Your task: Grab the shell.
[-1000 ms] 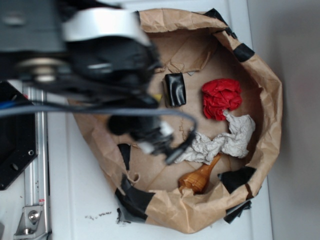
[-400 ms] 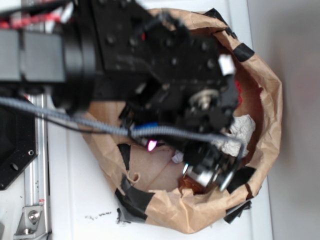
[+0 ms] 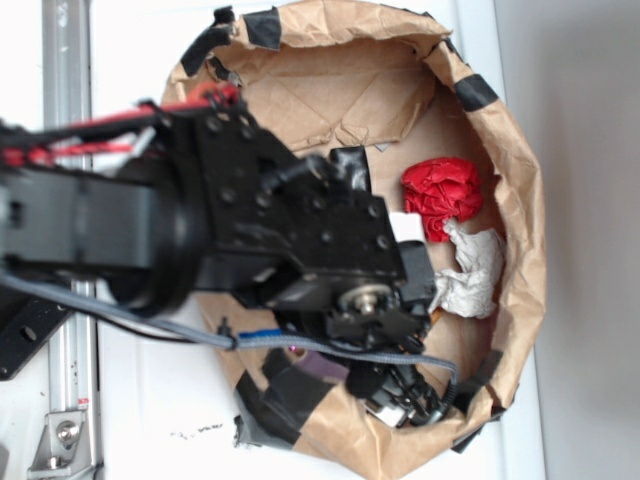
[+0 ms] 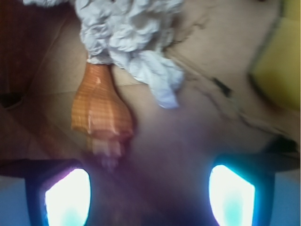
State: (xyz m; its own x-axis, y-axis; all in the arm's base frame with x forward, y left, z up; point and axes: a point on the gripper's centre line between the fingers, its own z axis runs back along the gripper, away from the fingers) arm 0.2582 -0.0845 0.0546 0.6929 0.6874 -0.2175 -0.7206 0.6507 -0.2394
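In the wrist view the shell (image 4: 99, 112) lies on the brown paper floor, amber-brown and ridged. Its thin end runs under the grey-white paper wad (image 4: 127, 33). My gripper (image 4: 150, 200) is open, with nothing between the two glowing fingertips (image 4: 68, 197). The shell sits just ahead of the left fingertip, left of the gap's middle. In the exterior view my arm covers the shell, and the gripper (image 3: 405, 403) hangs low by the near wall of the paper bag (image 3: 522, 200).
A yellow sponge (image 4: 280, 61) lies at the right. A red crumpled wad (image 3: 442, 195), the paper wad (image 3: 475, 270) and a black object (image 3: 352, 165) lie inside the bag. Its crumpled walls carry black tape patches (image 3: 476, 92).
My arm has swung over the bag and down toward its near wall. It now covers the shell, which showed plainly a second ago.
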